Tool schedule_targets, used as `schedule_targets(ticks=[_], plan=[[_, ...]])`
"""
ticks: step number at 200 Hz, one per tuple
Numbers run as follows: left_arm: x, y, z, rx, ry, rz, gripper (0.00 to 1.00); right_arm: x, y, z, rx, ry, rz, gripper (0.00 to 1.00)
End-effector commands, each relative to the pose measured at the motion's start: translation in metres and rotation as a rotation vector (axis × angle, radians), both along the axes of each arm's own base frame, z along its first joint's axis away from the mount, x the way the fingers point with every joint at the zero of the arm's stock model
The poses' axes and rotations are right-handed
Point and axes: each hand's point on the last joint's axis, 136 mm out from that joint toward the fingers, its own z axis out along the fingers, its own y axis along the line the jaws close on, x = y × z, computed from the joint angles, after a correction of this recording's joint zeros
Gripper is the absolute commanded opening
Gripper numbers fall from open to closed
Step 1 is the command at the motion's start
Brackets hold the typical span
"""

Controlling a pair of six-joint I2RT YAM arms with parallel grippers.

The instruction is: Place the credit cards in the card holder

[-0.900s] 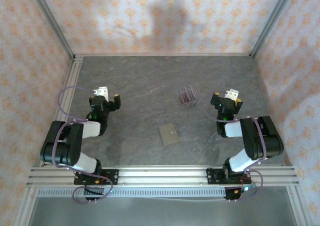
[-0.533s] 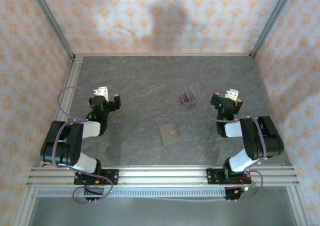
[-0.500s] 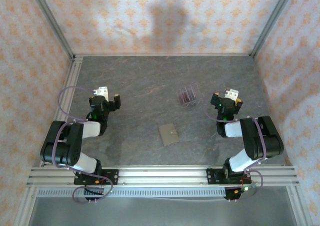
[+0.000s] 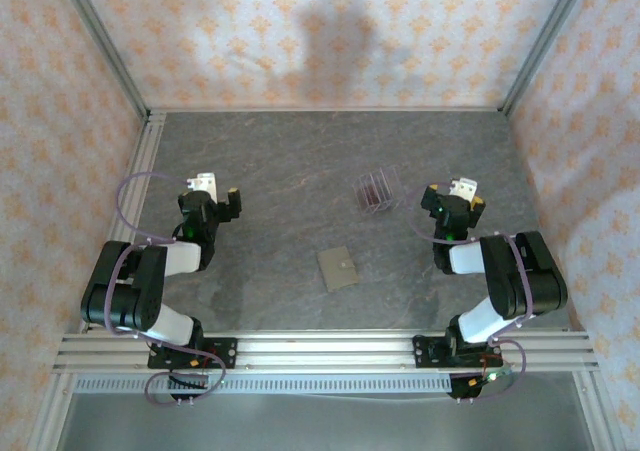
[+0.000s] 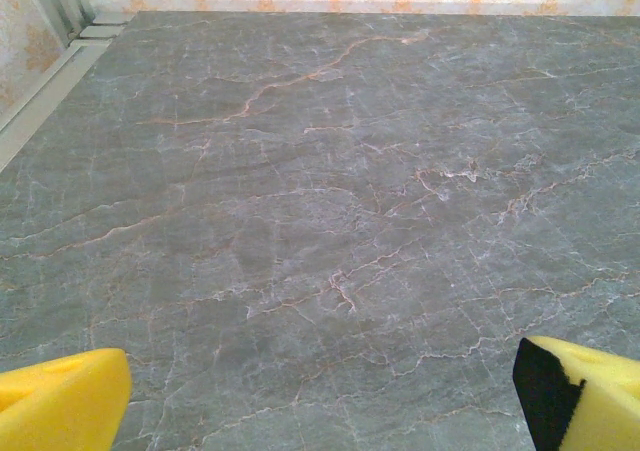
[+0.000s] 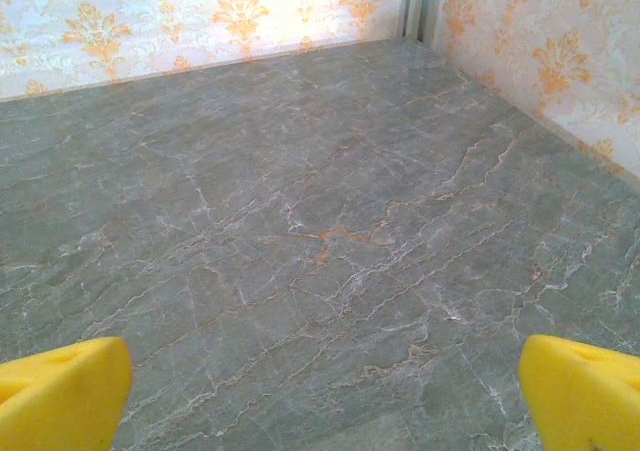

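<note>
Both the left claw (image 4: 220, 189) and right claw (image 4: 455, 193) gape wide, empty, at mid-left and mid-right. The maroon credit cards (image 4: 373, 193) stand in a clear rack (image 4: 386, 181) right of centre; the card holder (image 4: 338, 268) lies shut below centre on the counter (image 4: 290, 151). Pulling 1 thin card may tip the light rack, and the flat holder could skid

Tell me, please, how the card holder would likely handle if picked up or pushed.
The card holder lies flat on the table, so its thin edge probably resists pinching. It looks small, likely light, and would probably slide across the smooth surface if pushed.
</note>
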Motion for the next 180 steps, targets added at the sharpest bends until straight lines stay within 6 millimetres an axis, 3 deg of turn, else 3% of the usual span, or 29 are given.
schedule_targets(ticks=[1,35,56,69,84,98,122,132,149,180], plan=[[0.004,0.005,0.002,0.003,0.001,0.005,1.00,-0.001,-0.005,0.001,-0.004,-0.013,-0.032,0.99],[0.004,0.004,0.002,0.003,0.003,0.005,1.00,0.000,-0.008,0.000,0.013,-0.004,-0.035,0.99],[0.005,0.007,0.006,0.002,0.018,0.019,1.00,-0.011,-0.009,0.012,0.002,-0.050,-0.050,0.99],[0.007,0.011,0.016,0.006,0.073,0.049,1.00,-0.026,-0.012,0.037,-0.033,-0.132,-0.107,0.99],[0.010,0.002,0.032,0.045,0.082,0.023,1.00,-0.038,-0.016,0.064,-0.027,-0.165,-0.135,0.99],[0.009,0.001,0.058,0.082,0.046,0.074,1.00,-0.046,-0.016,0.094,-0.013,-0.214,-0.130,0.99],[0.000,0.014,0.094,-0.084,0.041,0.263,1.00,-0.070,-0.027,0.130,0.235,-0.383,-0.226,0.99],[-0.002,0.013,0.108,-0.149,0.102,0.306,1.00,-0.080,-0.032,0.131,0.399,-0.460,-0.273,0.99],[-0.008,0.015,0.113,-0.240,0.183,0.391,1.00,-0.084,-0.025,0.131,0.550,-0.506,-0.198,0.99],[-0.004,-0.027,0.110,-0.439,0.275,0.201,1.00,-0.103,-0.023,0.133,0.678,-0.523,-0.181,0.99]])
